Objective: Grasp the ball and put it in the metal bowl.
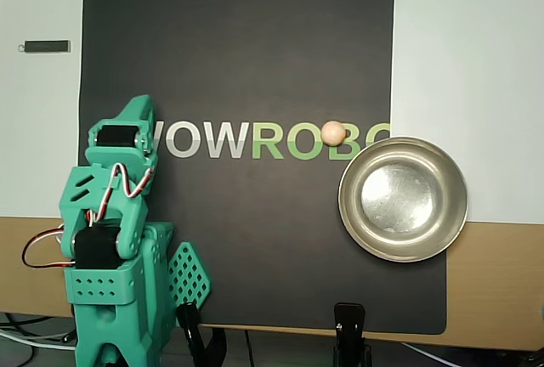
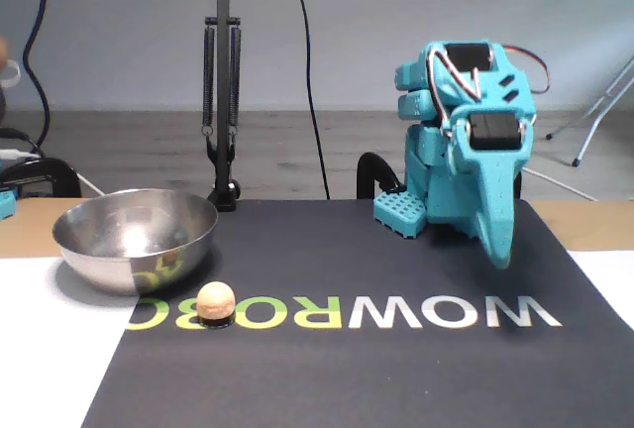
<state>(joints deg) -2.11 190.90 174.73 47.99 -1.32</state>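
The small peach-orange ball [image 1: 332, 132] rests on the black mat, on the printed lettering, just up and left of the metal bowl in the overhead view. In the fixed view the ball [image 2: 215, 302] lies in front of the bowl. The metal bowl [image 1: 347, 214] is round, shiny and empty; it stands at the mat's right edge in the overhead view and at the left in the fixed view [image 2: 99, 257]. My teal gripper [image 1: 140, 125] is folded down at the arm's base, far left of the ball. In the fixed view the gripper [image 2: 498, 250] points down at the mat, shut and empty.
The black mat [image 1: 238, 61] bears white and green letters. Two black clamps [image 1: 348, 333] grip its near edge in the overhead view. A small dark bar [image 1: 47, 46] lies on the white surface at the far left. A black stand [image 2: 221, 101] rises behind the bowl.
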